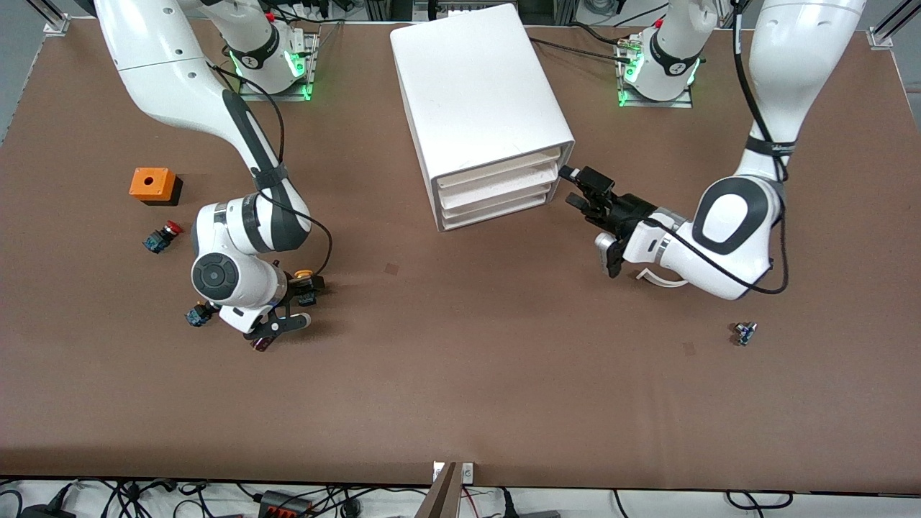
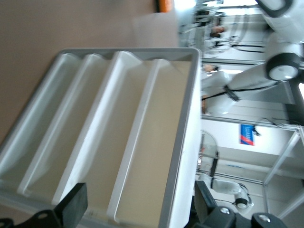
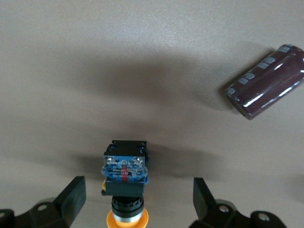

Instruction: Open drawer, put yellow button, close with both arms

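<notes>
Right gripper (image 3: 137,199), fingers apart astride the yellow button (image 3: 124,183), should probably descend squarely; left gripper (image 1: 584,193), apart, faces the drawers (image 1: 496,188).

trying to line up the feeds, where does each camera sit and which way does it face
Front view: high across the brown table, facing both bases; both white arms show, with the white drawer cabinet between them.
Left wrist view: on the left arm, facing the cabinet's closed drawer fronts; the open left hand shows two black fingertips.
Right wrist view: looking down on the yellow-capped push-button switch between the open right hand fingers.
Shared: front and left wrist views both show the cabinet.
</notes>
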### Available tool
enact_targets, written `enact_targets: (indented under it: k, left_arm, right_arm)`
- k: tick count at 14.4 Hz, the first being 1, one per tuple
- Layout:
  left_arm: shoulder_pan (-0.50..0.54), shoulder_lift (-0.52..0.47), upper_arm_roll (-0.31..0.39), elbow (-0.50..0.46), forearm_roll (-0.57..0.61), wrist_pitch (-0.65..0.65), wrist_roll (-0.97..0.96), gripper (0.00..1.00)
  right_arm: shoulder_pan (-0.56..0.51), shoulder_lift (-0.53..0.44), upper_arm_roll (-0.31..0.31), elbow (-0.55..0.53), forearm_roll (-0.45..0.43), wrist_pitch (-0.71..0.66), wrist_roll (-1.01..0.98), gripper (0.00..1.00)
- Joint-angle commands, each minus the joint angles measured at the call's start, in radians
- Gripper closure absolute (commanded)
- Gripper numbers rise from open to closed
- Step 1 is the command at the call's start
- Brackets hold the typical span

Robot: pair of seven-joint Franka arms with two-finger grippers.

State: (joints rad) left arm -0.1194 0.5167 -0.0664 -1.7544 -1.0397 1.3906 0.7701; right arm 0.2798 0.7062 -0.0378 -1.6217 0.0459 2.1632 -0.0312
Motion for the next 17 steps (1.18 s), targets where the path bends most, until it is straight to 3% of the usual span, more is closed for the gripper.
enact_targets:
  k: [1, 3, 5, 7, 9, 11, 14, 17]
  left_arm:
    - [-0.014, -0.021, 0.002, -0.137, -0.094, 0.054, 0.187, 0.16]
    - [-0.040, -0.021, 0.002, -0.171, -0.128, 0.071, 0.219, 0.32]
    - [-0.051, -0.021, 0.002, -0.177, -0.128, 0.079, 0.219, 0.40]
    - [-0.071, -0.023, 0.002, -0.207, -0.128, 0.079, 0.222, 0.40]
    - [-0.100, -0.023, 0.002, -0.235, -0.128, 0.082, 0.222, 0.46]
    - [-0.112, -0.023, 0.002, -0.240, -0.128, 0.097, 0.221, 0.75]
    - [-0.102, -0.021, 0.004, -0.228, -0.126, 0.100, 0.219, 0.95]
    - [-0.089, 0.008, 0.014, -0.172, -0.120, 0.100, 0.213, 0.96]
  right_arm:
    - [0.015, 0.022, 0.001, 0.022, 0.015, -0.006, -0.015, 0.00]
    - [0.015, 0.033, 0.001, 0.020, 0.019, -0.006, -0.013, 0.00]
    - [0.015, 0.038, 0.001, 0.017, 0.018, -0.005, -0.013, 0.00]
    - [0.021, 0.039, 0.001, 0.016, 0.020, -0.008, -0.013, 0.24]
    - [0.021, 0.039, 0.001, 0.013, 0.020, -0.016, -0.013, 0.59]
    - [0.021, 0.036, 0.001, 0.016, 0.020, -0.017, -0.012, 0.97]
    - [0.019, -0.010, 0.001, 0.025, 0.022, -0.019, -0.009, 1.00]
    - [0.016, -0.034, 0.001, 0.110, 0.022, -0.045, -0.009, 1.00]
